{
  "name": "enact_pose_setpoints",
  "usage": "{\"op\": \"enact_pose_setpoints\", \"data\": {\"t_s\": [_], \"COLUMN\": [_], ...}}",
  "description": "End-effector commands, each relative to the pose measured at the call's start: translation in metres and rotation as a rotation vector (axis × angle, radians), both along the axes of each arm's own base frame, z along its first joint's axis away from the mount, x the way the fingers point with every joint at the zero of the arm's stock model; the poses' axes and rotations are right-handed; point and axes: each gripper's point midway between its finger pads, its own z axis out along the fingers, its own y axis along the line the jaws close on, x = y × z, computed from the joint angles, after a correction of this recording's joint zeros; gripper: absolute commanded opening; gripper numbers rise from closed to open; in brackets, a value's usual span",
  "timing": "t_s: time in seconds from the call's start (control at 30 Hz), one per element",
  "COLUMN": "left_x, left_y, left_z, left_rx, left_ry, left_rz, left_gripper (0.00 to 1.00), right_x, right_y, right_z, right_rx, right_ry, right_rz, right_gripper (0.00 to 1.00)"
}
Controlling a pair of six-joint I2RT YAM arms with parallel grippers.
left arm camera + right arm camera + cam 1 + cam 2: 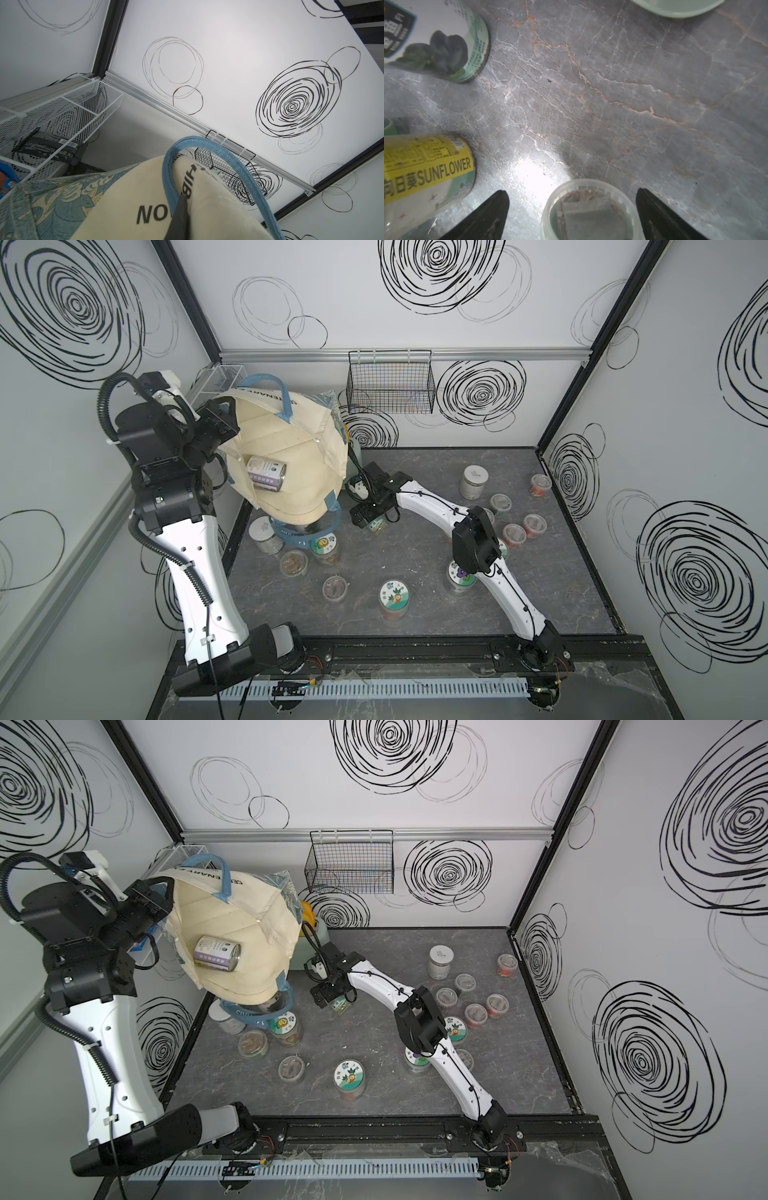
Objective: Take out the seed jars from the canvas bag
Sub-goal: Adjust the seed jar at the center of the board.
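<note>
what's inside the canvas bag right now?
One jar with a purple-and-white label lies on its side inside the canvas bag. Nothing else shows in both top views, though the bag's own folds and rim cover part of the interior.

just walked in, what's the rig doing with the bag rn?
The left claw is shut on the rim of the canvas bag, holding it up and tipped so its inside shows from above. One labelled jar lies inside it. The right claw is open, low over the table beside the bag, with a small clear-lidded jar between its fingers but not clamped. About a dozen other jars stand scattered on the table.
</note>
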Motion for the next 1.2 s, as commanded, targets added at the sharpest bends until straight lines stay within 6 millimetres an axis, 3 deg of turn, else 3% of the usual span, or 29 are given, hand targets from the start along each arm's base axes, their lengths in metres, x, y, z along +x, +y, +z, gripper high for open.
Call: {"op": "enact_pose_setpoints", "data": {"t_s": [0.0, 0.23, 0.47, 0.63, 0.97, 1.17], "left_x": [-0.016, -0.016, -0.015, -0.015, -0.011, -0.005], "left_y": [-0.007, -0.008, -0.008, -0.009, -0.012, -0.017], "left_z": [0.039, 0.038, 0.035, 0.033, 0.027, 0.019], "left_rx": [0.048, 0.043, 0.037, 0.035, 0.035, 0.032], "left_ry": [-0.143, -0.145, -0.140, -0.138, -0.127, -0.114], "left_rz": [-0.012, -0.018, -0.023, -0.024, -0.030, -0.043], "left_gripper": [0.00, 0.00, 0.00, 0.00, 0.00, 0.00], "right_x": [-0.007, -0.011, -0.011, -0.008, 0.003, 0.011], "right_y": [0.005, -0.011, -0.011, -0.006, 0.009, 0.017], "right_z": [-0.011, -0.038, -0.039, -0.024, 0.014, 0.051], "right_rx": [-0.007, -0.103, -0.099, -0.051, 0.141, 0.347], "right_ry": [0.027, 0.051, 0.059, 0.055, -0.048, -0.216], "right_rz": [0.018, -0.016, -0.024, -0.040, -0.058, -0.068], "right_gripper": [1.00, 0.97, 0.82, 0.72, 0.69, 0.65]}}
